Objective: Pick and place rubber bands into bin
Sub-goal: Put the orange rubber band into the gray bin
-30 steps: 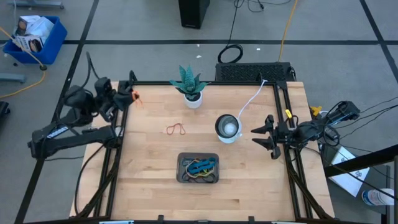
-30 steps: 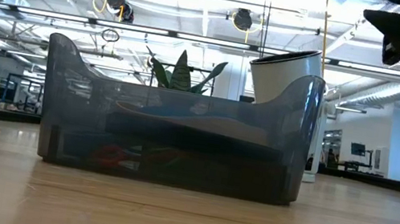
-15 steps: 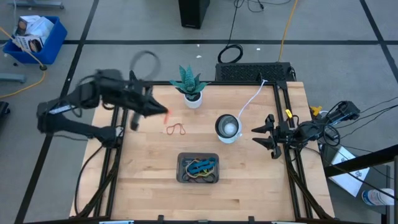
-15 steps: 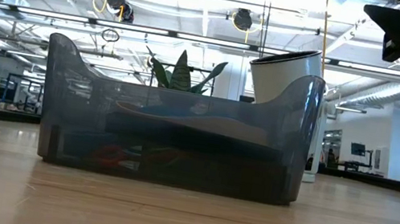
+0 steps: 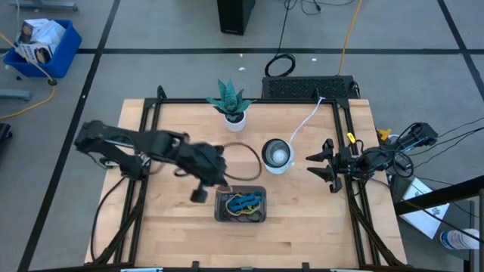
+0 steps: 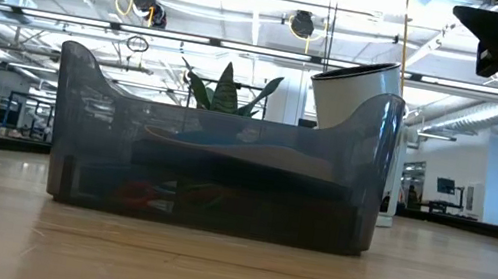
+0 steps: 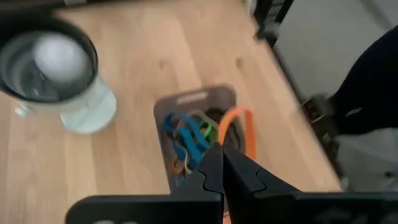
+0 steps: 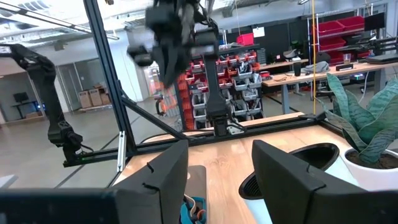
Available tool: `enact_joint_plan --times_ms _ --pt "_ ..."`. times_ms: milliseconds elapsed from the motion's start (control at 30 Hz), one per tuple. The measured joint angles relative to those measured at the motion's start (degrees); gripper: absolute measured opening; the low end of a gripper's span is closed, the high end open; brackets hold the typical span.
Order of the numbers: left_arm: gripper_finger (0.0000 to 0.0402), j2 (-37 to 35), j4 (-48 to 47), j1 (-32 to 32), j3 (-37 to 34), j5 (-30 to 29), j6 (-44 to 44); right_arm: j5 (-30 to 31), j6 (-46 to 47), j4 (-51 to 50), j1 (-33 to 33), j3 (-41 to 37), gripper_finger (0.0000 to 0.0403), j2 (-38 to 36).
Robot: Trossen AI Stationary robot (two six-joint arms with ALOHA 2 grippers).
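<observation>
Nearest you in the low view stands the bin (image 6: 222,150), a dark grey tray resting on the wooden desk (image 6: 227,268); through its translucent wall you see red and green loops lying on its floor. In the high view the bin (image 5: 241,205) sits in the near-middle of the desk, holding a tangle of rubber bands (image 5: 246,202), blue, green-yellow and tan.

Your left claw (image 5: 214,172) hangs over the desk just beside the bin's left far corner. In the left wrist view its fingers (image 7: 219,172) are clenched, pinching an orange rubber band (image 7: 238,127) whose loop hangs over the bin (image 7: 194,99) and the bands already in it (image 7: 188,137).

Behind the bin stands the round white-silver bowl (image 5: 277,155), close to it but apart. Your right claw (image 5: 321,165) waits near the desk's right edge, beside the bowl, with its fingers (image 8: 283,180) released and spread, grasping nothing.

Farther back, a potted plant (image 5: 230,101) stands near the desk's far edge, and a white cable (image 5: 305,121) runs from the bowl toward the far right corner. A blue crate (image 5: 41,45) rests on the floor well beyond the desk.
</observation>
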Motion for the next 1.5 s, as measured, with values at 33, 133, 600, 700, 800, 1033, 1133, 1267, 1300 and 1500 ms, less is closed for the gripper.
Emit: enact_joint_plan --times_ms 33,133,600,700,800,1033,1133,1267,1300,1500 --pt "0.0 1.4 -0.3 -0.6 0.0 -0.9 -0.3 0.0 0.0 0.0 0.0 0.0 0.0172 0.0" --pt "0.0 5.3 -0.5 -1.6 0.0 -2.0 -1.7 0.0 0.0 0.0 0.0 0.0 0.0174 0.0" --pt "0.0 22.6 -0.9 -2.4 0.0 -2.8 -5.2 0.0 1.5 -0.7 0.0 0.0 0.0175 0.0" --pt "0.0001 25.0 -0.8 -2.4 0.0 -2.8 -6.5 0.0 1.9 -1.7 0.0 0.0 0.0176 0.0" --pt "0.0001 26.9 -0.8 -2.4 0.0 -2.8 -7.6 0.0 1.9 -2.0 0.0 0.0 0.0173 0.2" --pt "0.0004 28.9 -0.7 -2.3 0.0 -2.7 -9.2 -0.1 1.9 -2.3 0.0 0.0 0.0175 0.2" --pt "0.0005 28.8 -0.2 -2.3 0.0 -2.8 -10.3 -0.1 1.9 -2.3 0.0 0.0 0.0176 0.2" --pt "0.0006 28.1 0.1 -2.2 0.0 -3.0 -10.5 -0.1 2.0 -2.3 0.0 0.0 0.0172 0.2" --pt "0.0007 28.1 0.6 -2.2 0.1 -3.6 -10.5 -0.1 2.0 -2.3 0.0 0.0 0.0172 0.2" --pt "0.0007 28.1 1.5 -2.2 0.1 -4.1 -11.7 -0.1 2.0 -2.3 0.0 0.0 0.0176 0.3"
